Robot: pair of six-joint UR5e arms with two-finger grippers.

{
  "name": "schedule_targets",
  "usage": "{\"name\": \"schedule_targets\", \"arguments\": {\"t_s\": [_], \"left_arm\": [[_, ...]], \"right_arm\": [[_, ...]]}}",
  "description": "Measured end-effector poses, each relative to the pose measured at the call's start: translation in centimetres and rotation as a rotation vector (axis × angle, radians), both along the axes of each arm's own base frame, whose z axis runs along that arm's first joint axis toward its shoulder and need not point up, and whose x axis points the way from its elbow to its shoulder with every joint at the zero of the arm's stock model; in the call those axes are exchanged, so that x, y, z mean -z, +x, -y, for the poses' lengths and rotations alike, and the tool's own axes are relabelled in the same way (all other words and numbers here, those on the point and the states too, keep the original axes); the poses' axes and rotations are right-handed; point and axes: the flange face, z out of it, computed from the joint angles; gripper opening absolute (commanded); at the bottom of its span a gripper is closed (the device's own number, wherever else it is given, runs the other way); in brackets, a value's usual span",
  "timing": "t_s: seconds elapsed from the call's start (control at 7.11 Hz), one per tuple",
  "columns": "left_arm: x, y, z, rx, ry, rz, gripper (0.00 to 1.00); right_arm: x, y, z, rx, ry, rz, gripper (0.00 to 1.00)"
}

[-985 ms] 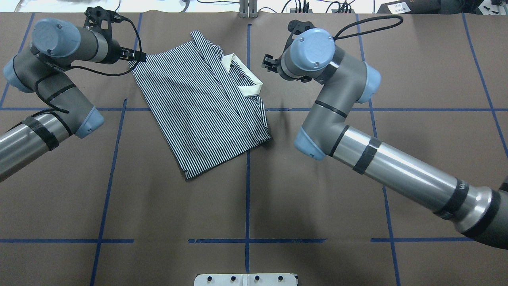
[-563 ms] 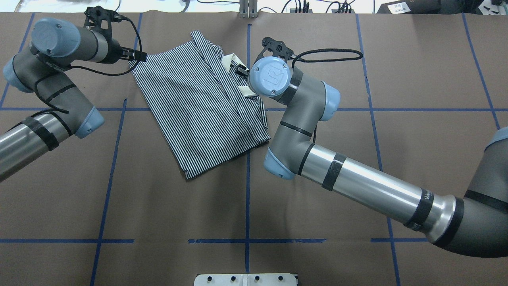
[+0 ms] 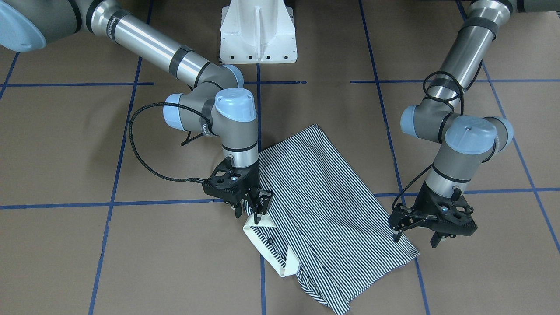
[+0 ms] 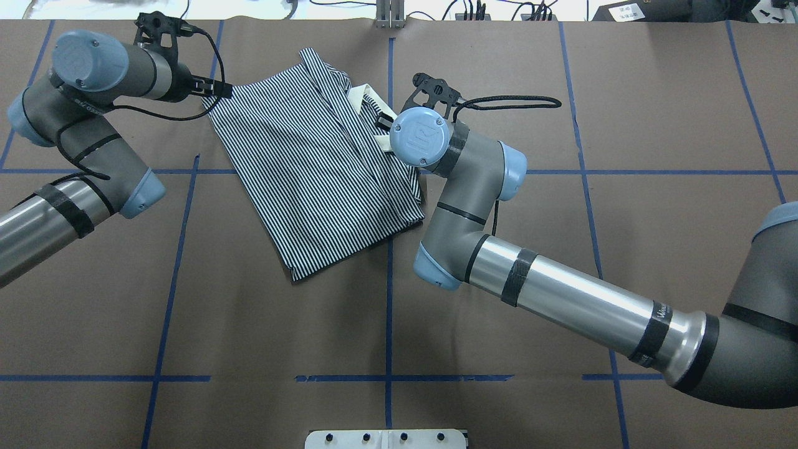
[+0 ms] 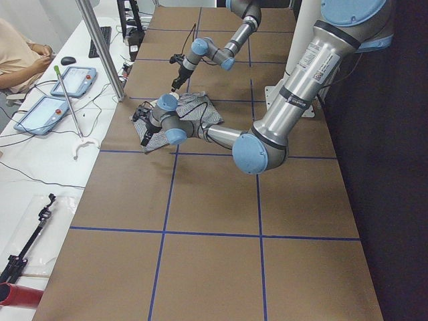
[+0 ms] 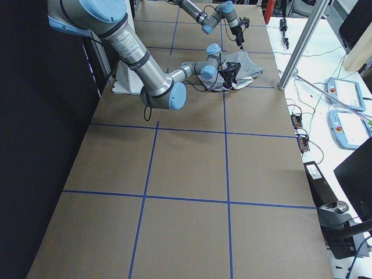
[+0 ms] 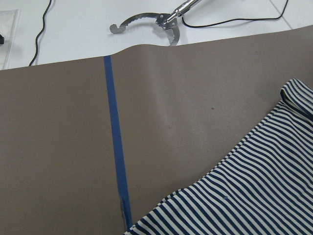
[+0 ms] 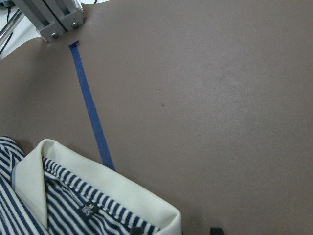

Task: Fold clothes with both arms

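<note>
**A:** Where does the shirt [image 4: 312, 168] lie?

**B:** Flat on the counter [image 4: 561, 280], in its far half. Its long axis runs from the far edge towards the robot, slanting to the robot's right. The collar [image 4: 365, 95] sits at the far right corner.

**A:** And the claws?

**B:** Both are at that far end. The right claw [image 3: 247, 213] hangs just over the collar, jaws apart and empty. The left claw [image 3: 414, 238] stands wide at the far left corner, holding nothing.

**A:** Does the overhead view show that?

**B:** No, the right arm [image 4: 561, 299] hides its claw there. The front view shows both gaps. The right wrist camera shows one tip [image 8: 213, 231] over bare counter and the other over the collar.

**A:** Next?

**B:** Probably pinch the collar with the right claw.
</note>
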Motion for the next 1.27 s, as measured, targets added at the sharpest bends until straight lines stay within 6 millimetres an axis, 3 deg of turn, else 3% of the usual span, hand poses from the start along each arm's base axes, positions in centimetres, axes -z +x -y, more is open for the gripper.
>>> {"name": "schedule_targets", "arguments": {"t_s": [0.14,0.28,0.42,0.56,0.84,0.99,1.27], "left_arm": [[0.0,0.0,0.0,0.0,0.0,0.0,1.0],[0.0,0.0,0.0,-0.001,0.0,0.0,1.0],[0.0,0.0,0.0,-0.001,0.0,0.0,1.0],[0.0,0.1,-0.1,-0.001,0.0,0.0,1.0],[0.1,0.2,-0.1,-0.002,0.001,-0.001,1.0],[0.1,0.2,-0.1,-0.003,0.001,-0.002,1.0],[0.1,0.3,-0.2,-0.004,0.001,-0.003,1.0]], "right_arm": [[0.2,-0.5,0.3,-0.005,0.006,0.009,0.52],[0.4,-0.9,0.6,-0.008,0.008,0.011,0.43],[0.3,-1.2,0.7,-0.009,0.007,0.009,0.06],[0.0,-1.3,0.8,-0.01,0.004,0.005,0.0],[0.0,-1.0,0.8,0.007,0.019,-0.008,0.0],[-0.1,-0.3,0.7,0.025,0.042,-0.017,0.0],[-2.4,2.5,-1.2,0.046,0.067,-0.011,0.0]]}}
